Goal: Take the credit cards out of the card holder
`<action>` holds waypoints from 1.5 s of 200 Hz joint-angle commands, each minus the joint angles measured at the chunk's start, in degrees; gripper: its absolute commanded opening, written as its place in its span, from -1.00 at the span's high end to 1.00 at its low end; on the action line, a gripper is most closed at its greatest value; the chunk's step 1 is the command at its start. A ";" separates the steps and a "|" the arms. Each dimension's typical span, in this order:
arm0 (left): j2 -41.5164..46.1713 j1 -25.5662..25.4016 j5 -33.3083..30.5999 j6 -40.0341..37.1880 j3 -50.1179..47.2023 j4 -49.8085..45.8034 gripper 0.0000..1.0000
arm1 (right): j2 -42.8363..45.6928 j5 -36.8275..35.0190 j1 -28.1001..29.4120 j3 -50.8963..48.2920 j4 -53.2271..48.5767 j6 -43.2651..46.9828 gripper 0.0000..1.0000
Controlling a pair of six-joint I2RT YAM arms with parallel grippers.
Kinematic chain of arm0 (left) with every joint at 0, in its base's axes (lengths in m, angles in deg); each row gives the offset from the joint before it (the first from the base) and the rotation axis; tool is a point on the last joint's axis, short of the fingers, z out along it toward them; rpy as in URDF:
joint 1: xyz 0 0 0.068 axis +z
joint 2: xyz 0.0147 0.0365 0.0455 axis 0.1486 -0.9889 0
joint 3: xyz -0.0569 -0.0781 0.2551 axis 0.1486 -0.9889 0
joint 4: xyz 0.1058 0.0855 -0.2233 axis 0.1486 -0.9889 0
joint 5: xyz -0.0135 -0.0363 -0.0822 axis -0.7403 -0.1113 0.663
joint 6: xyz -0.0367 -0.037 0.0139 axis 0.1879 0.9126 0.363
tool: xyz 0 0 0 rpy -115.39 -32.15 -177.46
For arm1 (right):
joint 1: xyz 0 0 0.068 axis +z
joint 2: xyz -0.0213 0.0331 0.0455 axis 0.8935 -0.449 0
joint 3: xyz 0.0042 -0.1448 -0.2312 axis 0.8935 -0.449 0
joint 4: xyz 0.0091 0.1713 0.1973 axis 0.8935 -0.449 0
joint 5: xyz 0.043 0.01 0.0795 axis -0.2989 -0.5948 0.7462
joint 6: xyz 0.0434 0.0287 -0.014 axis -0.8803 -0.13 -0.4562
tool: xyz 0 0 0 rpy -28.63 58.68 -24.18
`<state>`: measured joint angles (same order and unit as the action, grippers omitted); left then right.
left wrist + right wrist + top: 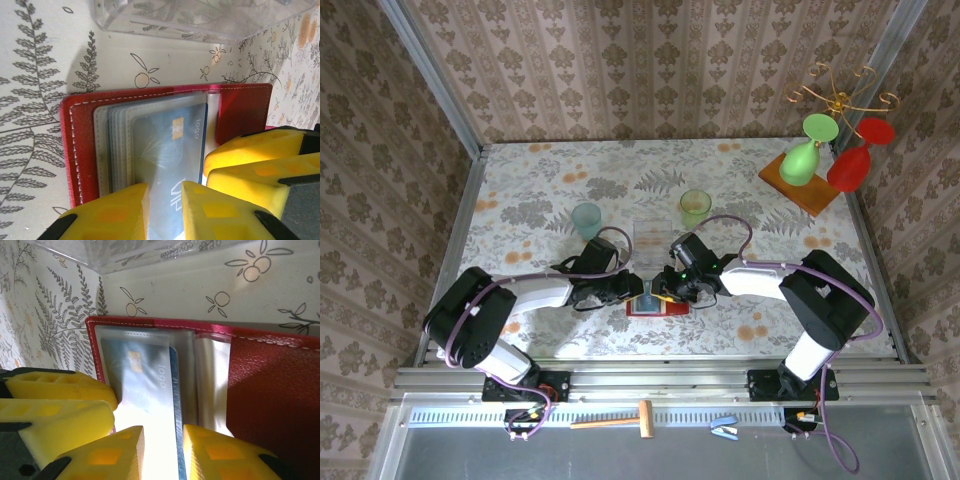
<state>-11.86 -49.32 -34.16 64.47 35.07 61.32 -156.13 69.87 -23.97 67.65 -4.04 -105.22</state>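
**While both hands crowd the open wallet, the blue card is not yet free**

As it lies now, the card holder (240, 107) is open and flat on the tabletop (540, 180), near the front edge between the two arms. One side is a bare red leaf and the other carries stacked grey pockets.

**Hands**
- The left hand (165, 192) has its fingers a narrow gap apart, tips down at the pocket side. Nothing is visibly clamped. Glare and the close angle make it unclear whether the pads press the card or only the wallet.
- The right hand (164, 440) is likewise slightly open and works the same end from the other side, just beside the left hand. No grip is evident.

**Risks (judgement)**
- With four fingertips this close, they may collide or block each other.
- A thin card lying flat gives little edge to pinch, so the fingers may slip off.
- If nothing pins the wallet, pulling the card may drag it along or fold the red leaf over.

**Containers**
- The card holder's front pocket holds the blue credit card (167, 145), whose near end runs down between the left fingers. Any cards behind it cannot be made out.
- The clear plastic box (648, 240) stands just beyond the wallet, and I can make out no contents.
- The teal cup (587, 218) and green cup (695, 207) stand farther back, and their contents cannot be judged.
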 commanded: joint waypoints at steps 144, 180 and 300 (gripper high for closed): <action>0.45 0.26 0.24 0.38 -1.18 -0.58 0.51 | -0.84 2.59 -0.08 -1.66 4.13 -1.39 0.45; 0.31 0.29 0.21 0.46 -1.26 -0.57 0.51 | -2.35 3.61 -0.09 -1.69 5.45 -1.69 0.45; 1.18 0.26 0.07 0.79 -1.79 -0.55 0.51 | -0.01 -1.85 -0.15 0.06 -3.72 1.97 0.44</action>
<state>-11.84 -49.32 -33.92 64.51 34.54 61.87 -156.87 70.97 -23.94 66.97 -2.05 -104.94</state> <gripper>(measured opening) 0.246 0.285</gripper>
